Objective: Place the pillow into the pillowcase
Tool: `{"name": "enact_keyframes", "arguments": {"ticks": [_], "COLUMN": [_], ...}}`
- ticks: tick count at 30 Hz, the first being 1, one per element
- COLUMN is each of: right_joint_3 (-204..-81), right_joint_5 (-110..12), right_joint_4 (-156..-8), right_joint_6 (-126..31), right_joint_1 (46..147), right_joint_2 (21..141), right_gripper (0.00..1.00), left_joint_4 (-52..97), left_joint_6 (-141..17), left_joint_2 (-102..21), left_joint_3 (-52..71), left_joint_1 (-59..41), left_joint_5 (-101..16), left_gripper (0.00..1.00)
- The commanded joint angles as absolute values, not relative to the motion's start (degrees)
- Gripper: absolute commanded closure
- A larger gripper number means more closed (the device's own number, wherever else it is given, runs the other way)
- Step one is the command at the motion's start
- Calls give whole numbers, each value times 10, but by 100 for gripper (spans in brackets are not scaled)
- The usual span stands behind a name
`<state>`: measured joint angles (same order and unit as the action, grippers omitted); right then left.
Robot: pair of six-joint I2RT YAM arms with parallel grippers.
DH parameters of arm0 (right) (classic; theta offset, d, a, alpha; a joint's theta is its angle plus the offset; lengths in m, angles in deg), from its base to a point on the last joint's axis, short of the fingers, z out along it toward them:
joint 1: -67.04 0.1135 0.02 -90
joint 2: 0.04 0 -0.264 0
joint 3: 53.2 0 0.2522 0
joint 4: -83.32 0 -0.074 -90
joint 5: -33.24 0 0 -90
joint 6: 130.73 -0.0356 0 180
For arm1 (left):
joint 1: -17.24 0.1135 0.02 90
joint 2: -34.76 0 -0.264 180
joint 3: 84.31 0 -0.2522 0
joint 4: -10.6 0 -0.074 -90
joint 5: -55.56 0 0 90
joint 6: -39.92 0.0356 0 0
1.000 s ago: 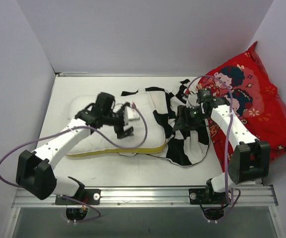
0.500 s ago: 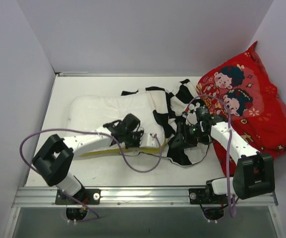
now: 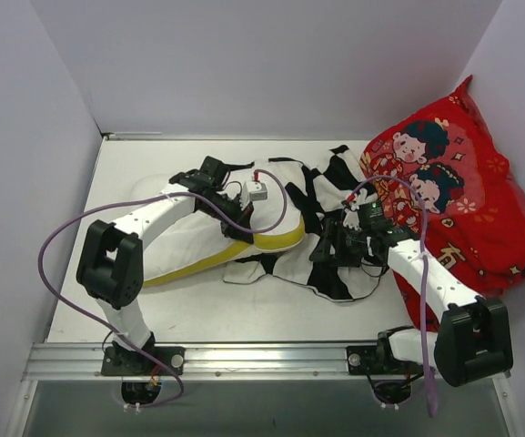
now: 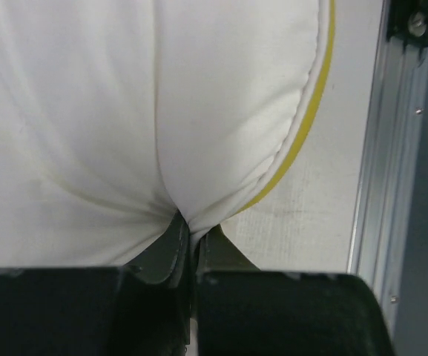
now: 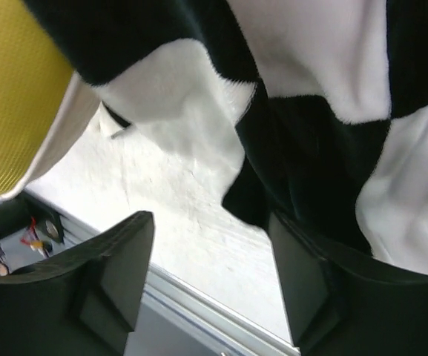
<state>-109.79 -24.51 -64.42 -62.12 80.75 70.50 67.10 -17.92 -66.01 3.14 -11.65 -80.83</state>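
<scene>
- The fingers (image 4: 170, 245) of the left gripper (image 4: 191, 233) are clenched on a pinch of the cream fabric of the pillow (image 4: 87, 111), which is gathered into folds at the grip.
- The jaws of the right gripper (image 5: 208, 219) are spread apart and nothing is clamped between them; a black corner of the pillowcase (image 5: 310, 148) is draped against the right-hand finger (image 5: 310, 297).
- In the top view, the left gripper (image 3: 239, 226) is seen at the pillow's (image 3: 185, 248) right end, beside the yellow edge band (image 3: 276, 241), which is turned up into sight.
- The pillow is laid across the left and middle of the table (image 3: 244, 309), its right end reaching the crumpled pillowcase (image 3: 335, 175).
- The right gripper (image 3: 330, 250) is held low over the near part of the pillowcase.
- A red cushion (image 3: 462, 200) is propped against the right wall, touching the pillowcase.
</scene>
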Motion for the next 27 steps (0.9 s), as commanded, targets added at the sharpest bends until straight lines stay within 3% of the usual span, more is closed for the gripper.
{"name": "enact_keyframes", "arguments": {"ticks": [1, 3, 6, 12, 27], "right_joint_3": [-1072, -1070, -1064, -1075, -1135], "right_joint_5": [-308, -331, -360, -432, -407], "right_joint_4": [-745, -761, -788, -842, -922], "right_joint_6": [-733, -765, -794, -822, -849], "right_joint_1": [829, 852, 886, 918, 954], "right_joint_2": [692, 707, 737, 787, 863], "right_gripper": [34, 26, 25, 31, 29], "left_joint_4": [702, 702, 702, 693, 666], "left_joint_6": [-248, -259, -267, -271, -293], "left_joint_2": [-680, -689, -705, -711, -695], "left_joint_3": [-14, -28, -37, -25, 20], "left_joint_1": [-90, -87, -86, -85, -68], "left_joint_5": [-909, -914, -926, -940, -957], "left_gripper": [100, 100, 100, 100, 100]}}
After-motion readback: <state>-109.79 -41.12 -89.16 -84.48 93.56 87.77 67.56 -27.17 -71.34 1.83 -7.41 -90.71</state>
